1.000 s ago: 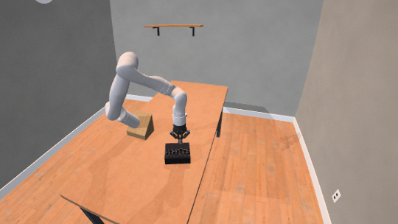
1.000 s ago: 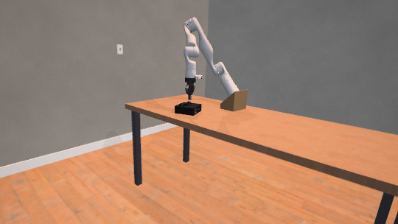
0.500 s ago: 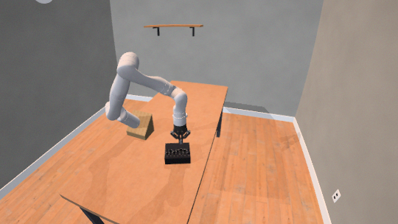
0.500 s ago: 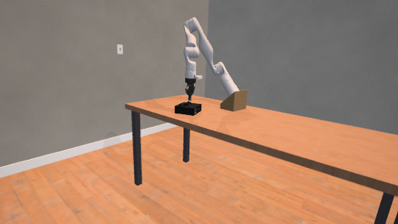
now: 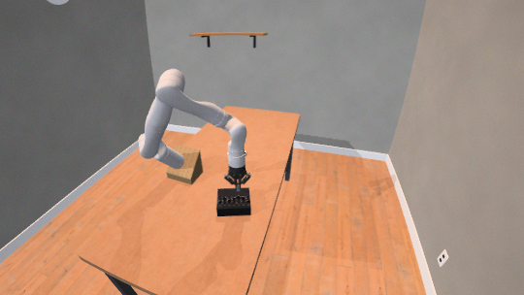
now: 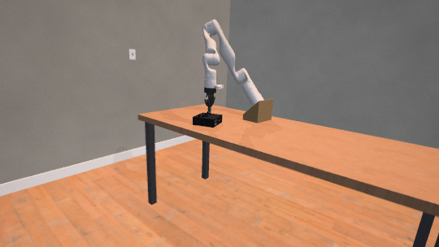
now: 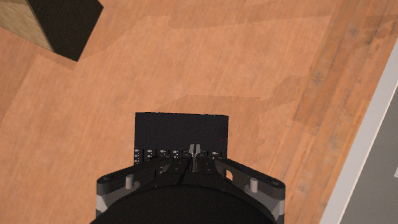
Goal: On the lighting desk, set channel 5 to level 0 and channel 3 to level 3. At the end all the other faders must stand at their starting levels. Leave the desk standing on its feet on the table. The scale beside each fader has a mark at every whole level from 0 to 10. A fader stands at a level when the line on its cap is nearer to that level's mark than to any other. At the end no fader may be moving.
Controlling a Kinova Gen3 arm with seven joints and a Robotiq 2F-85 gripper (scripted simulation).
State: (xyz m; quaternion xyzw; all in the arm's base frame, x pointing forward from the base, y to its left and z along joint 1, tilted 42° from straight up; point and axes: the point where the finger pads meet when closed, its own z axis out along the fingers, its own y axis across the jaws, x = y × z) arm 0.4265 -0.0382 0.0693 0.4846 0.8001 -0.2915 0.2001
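Note:
The lighting desk [image 5: 233, 203] [image 6: 207, 119] [image 7: 181, 131] is a small black box standing on the wooden table [image 5: 160, 228] [image 6: 325, 150] near its edge. Its row of faders is small and dark; I cannot read their levels. My gripper [image 5: 237, 190] [image 6: 209, 110] [image 7: 195, 150] is shut with nothing between the fingers. It points straight down, fingertips together just over the fader row at the desk's arm-side edge. In the wrist view the tips sit over one fader cap toward the right of the row.
A tan wooden wedge block [image 5: 185, 164] [image 6: 258, 110] [image 7: 30, 22] stands at the arm's base, behind the desk. The table edge [image 5: 272, 213] runs close beside the desk, with floor beyond. A shelf [image 5: 228, 35] hangs on the far wall.

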